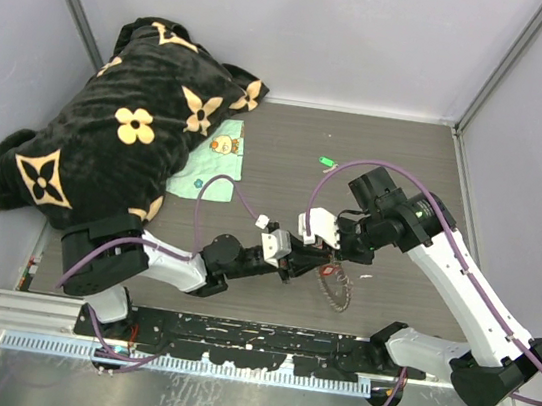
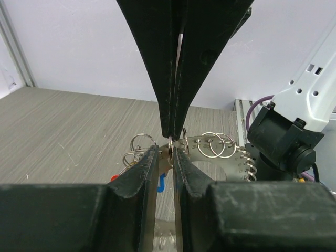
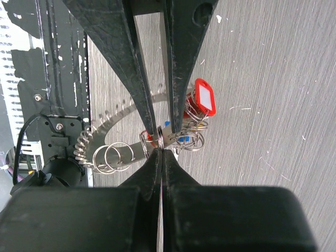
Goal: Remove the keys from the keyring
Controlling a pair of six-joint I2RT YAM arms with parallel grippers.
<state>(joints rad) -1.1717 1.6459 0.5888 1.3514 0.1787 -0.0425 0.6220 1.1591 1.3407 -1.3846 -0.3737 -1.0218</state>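
Slightly open, left fingers at keyring, right fingers shut alongside

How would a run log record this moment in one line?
left gripper: part open at keyring rim | right gripper: shut, tips at same spot | red-tagged key: on keyring

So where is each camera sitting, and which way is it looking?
Top external: high above and behind the arm bases, looking down at the table; both arms show whole, the left end effector and right end effector meeting by the keyring.
Left wrist: on the left wrist, looking along its own fingers toward the right arm; the right end effector reaches in from above.
Right wrist: on the right wrist, looking down past its own shut fingers at the table.
Both wrist views share the keyring with its split rings.
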